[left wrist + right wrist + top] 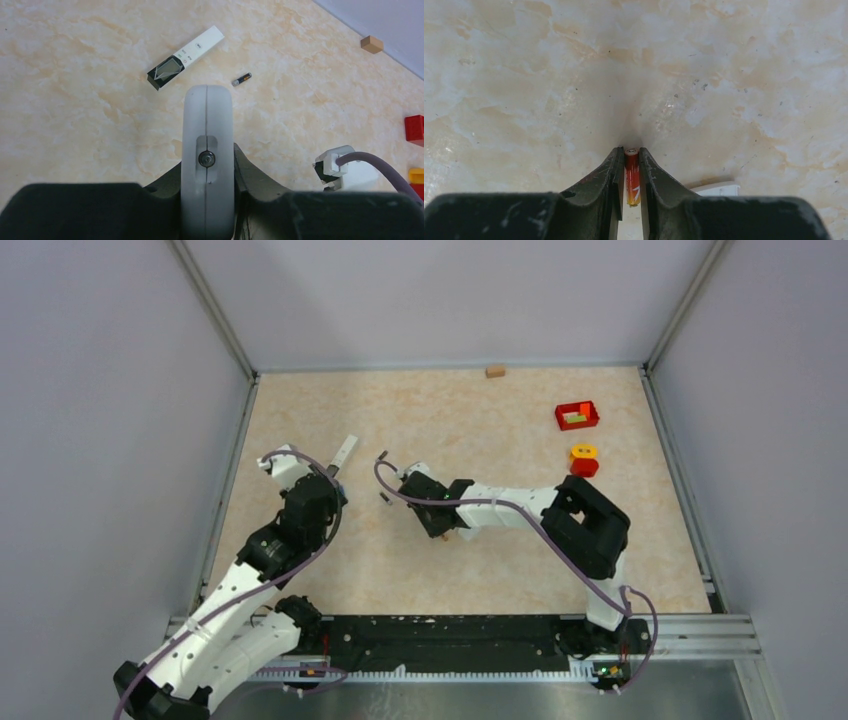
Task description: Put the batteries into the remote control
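The left hand is clenched on a white rounded piece. A white-and-black device lies on the counter ahead of it, screen up, with a loose battery near its right. The right hand, lowered to the counter at mid-table, grasps a red-orange battery.

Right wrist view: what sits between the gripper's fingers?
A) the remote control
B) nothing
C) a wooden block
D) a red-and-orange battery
D: a slim red-and-orange battery lies lengthwise in the right gripper, with the two dark fingers closed against it on both sides.
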Motion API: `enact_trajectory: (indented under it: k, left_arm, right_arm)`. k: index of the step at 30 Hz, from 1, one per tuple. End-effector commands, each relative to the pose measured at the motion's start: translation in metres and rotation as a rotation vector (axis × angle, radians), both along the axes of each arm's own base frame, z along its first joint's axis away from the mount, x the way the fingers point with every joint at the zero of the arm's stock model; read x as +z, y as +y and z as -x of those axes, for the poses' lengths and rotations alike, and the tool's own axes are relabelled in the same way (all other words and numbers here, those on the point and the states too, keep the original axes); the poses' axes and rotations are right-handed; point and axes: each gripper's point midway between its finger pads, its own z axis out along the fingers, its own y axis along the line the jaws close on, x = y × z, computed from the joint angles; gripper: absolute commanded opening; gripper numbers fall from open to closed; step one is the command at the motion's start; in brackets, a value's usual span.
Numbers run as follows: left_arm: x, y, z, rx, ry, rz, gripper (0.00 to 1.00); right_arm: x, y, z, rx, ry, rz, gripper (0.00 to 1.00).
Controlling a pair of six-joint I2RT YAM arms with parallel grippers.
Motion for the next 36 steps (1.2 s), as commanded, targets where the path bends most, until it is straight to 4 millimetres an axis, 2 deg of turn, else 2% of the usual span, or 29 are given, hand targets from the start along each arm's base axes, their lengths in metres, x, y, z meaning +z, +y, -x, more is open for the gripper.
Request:
enact_trajectory:
  k: [1,4,7,14,17,19,23,27,32,35,36]
  left_arm:
    - [0.014,-0.004,-0.005,-0.005,-0.066,0.045,0.00]
    - [0.015,-0.007,-0.006,-0.017,-0.073,0.054,0.00]
    - [0.017,-0.009,-0.007,-0.029,-0.080,0.059,0.00]
    - [0.015,-0.014,-0.008,-0.047,-0.077,0.071,0.00]
    - [0.018,-0.021,-0.009,-0.083,-0.087,0.087,0.00]
    - [0.021,-0.031,-0.010,-0.124,-0.103,0.115,0.00]
    - [0.038,-0.059,-0.016,-0.236,-0.171,0.222,0.00]
    - [0.049,-0.087,-0.023,-0.313,-0.213,0.352,0.00]
    - [0.076,-0.115,-0.030,-0.392,-0.309,0.542,0.00]
    - [0.095,-0.127,-0.031,-0.426,-0.357,0.674,0.00]
    - [0.100,-0.130,-0.031,-0.437,-0.363,0.707,0.00]
  right_arm:
    - [0.001,-0.003,0.003,-0.035,0.030,0.024,0.20]
    - [0.002,-0.002,0.005,-0.043,0.044,0.026,0.26]
    - [0.000,-0.007,0.009,-0.073,0.081,0.044,0.28]
    - [-0.010,-0.012,0.011,-0.131,0.119,0.029,0.12]
    - [0.002,-0.011,0.002,-0.163,0.075,-0.004,0.08]
    - [0.021,-0.013,-0.008,-0.209,0.023,-0.050,0.08]
    - [0.084,-0.022,-0.020,-0.326,-0.048,-0.207,0.08]
    - [0.158,-0.022,-0.018,-0.395,-0.117,-0.458,0.09]
    - [0.250,-0.016,-0.010,-0.430,-0.162,-0.826,0.09]
    - [0.290,-0.008,-0.010,-0.420,-0.193,-0.960,0.09]
    - [0.298,-0.005,-0.012,-0.414,-0.203,-0.972,0.09]
